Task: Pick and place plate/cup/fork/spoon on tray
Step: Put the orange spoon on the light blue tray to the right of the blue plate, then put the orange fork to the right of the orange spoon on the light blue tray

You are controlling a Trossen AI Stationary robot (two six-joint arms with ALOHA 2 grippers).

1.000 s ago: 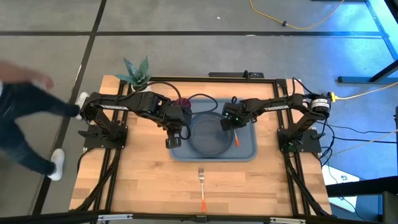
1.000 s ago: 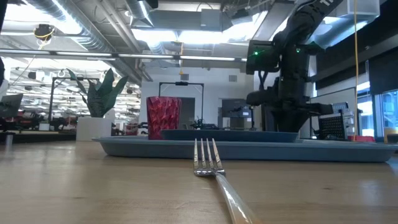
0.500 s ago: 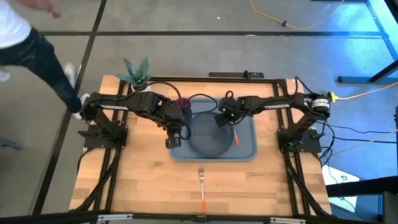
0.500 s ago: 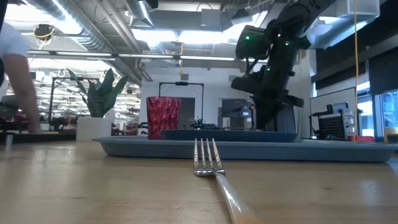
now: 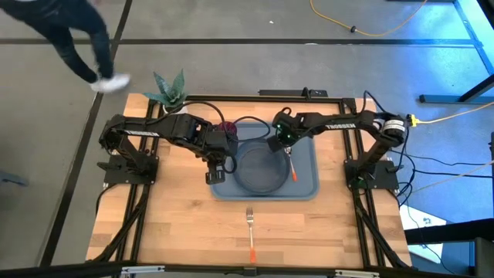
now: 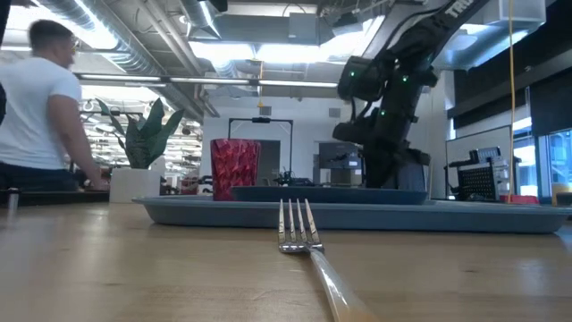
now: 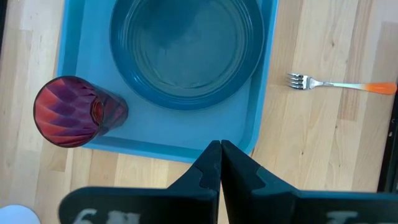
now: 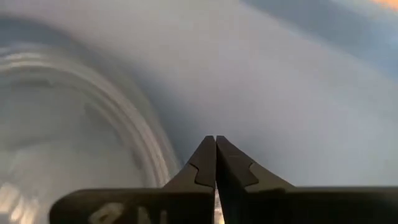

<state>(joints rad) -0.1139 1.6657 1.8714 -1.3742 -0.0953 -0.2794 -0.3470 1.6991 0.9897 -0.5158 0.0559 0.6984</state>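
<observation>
On a light wooden table (image 5: 177,232), a light-blue tray (image 5: 306,188) sits at the middle of the top, closer to the far edge than the near one. The slate-blue plate (image 5: 258,170) lies flat inside the tray and fills about a third of it. The left gripper (image 5: 216,174) hangs over the tray's left edge, its fingers (image 7: 211,163) pressed together and holding nothing. The right gripper (image 5: 284,144) hovers low above the tray's far right part, just beside the plate's rim, with its fingers (image 8: 208,160) likewise closed on nothing. A white pot with a green plant (image 5: 170,91) stands at the far left corner of the table. The dark-red cup (image 6: 234,167) stands upright in the tray's far left corner, clear of the plate. The fork (image 5: 250,228) lies alone on bare wood near the near edge, tines pointing toward the tray, well apart from both grippers. The spoon (image 5: 292,171) rests inside the tray along its right side, between plate and rim. A person (image 6: 40,116) moves past beyond the far left corner.
</observation>
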